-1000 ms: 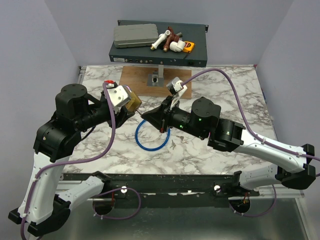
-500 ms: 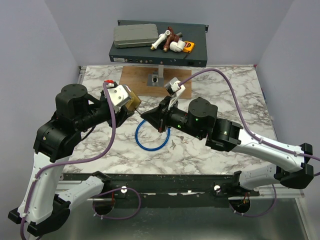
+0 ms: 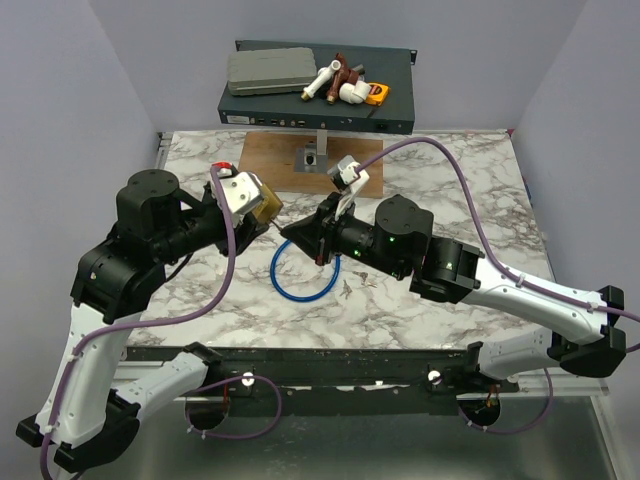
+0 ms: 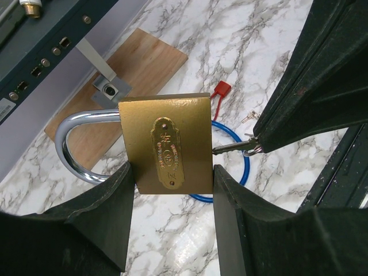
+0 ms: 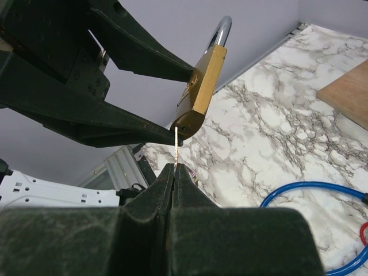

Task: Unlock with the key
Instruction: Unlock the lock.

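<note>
The left arm (image 3: 150, 230) rises from its base, bends at the elbow and reaches right toward the middle. Its left gripper (image 3: 262, 205) clamps the brass padlock (image 4: 169, 144) between half-spread fingers (image 4: 103, 218). The right arm (image 3: 450, 265) stretches left (low and nearly level). Its right gripper (image 3: 292, 232) is pinched tight on the key (image 5: 175, 144) and faces the left one, nearly tip to tip.

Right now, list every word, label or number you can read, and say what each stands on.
Nothing reads clearly.
Brass padlock, oval plate: embossed marks, too blurred to read.
Padlock's top edge: stamped line, too small to read.
Dark rack unit at the back: front markings too small to read.
</note>
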Available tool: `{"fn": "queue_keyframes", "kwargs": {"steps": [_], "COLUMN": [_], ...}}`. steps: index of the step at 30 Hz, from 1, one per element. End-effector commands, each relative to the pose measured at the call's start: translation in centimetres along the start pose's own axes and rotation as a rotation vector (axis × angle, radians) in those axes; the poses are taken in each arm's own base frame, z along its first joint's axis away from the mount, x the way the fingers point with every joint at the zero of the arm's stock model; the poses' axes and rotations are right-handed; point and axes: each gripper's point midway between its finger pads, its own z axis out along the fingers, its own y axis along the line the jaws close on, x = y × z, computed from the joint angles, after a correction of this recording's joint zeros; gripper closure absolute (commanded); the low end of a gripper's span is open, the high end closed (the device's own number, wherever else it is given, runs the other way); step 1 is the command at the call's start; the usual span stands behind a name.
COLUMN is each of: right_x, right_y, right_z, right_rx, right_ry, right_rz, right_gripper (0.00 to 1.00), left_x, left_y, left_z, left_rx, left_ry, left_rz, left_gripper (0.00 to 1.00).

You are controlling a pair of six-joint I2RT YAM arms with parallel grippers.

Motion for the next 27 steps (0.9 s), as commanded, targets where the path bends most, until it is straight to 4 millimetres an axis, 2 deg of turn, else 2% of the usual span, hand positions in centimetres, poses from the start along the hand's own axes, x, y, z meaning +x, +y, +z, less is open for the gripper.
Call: {"fn": "queue_keyframes", "kwargs": {"steps": [1,9,17,27], "right_x": [-1.5,-0.5,-0.9,-0.4], "right_y": [-0.1,-0.6,-1.0,-0.9], "right_z": [0.0,0.9,0.5,0.5], "right_rx": [0.023,0.059,0.079,0.069], "right_ry": [-0.043,-0.01,-0.025,-0.012], "right_rz": [0.017,0.03,0.033,0.04], "right_gripper": [0.99,0.99,0.99,0.99], "left_x": [-3.2,-3.1,-3.1,-3.0], "left_y": [0.9,1.0,0.9,1.0], "left_z": [-1.0,-1.2,-1.3,-1.3], "left_rx": [-0.056,-0.064,-0.064,-0.07], "left_ry": [-0.125,-0.125,-0.126,-0.126], "left_rz": [0.066,0.073,0.077,0.076], "left_gripper": [1.0,1.0,1.0,1.0]}}
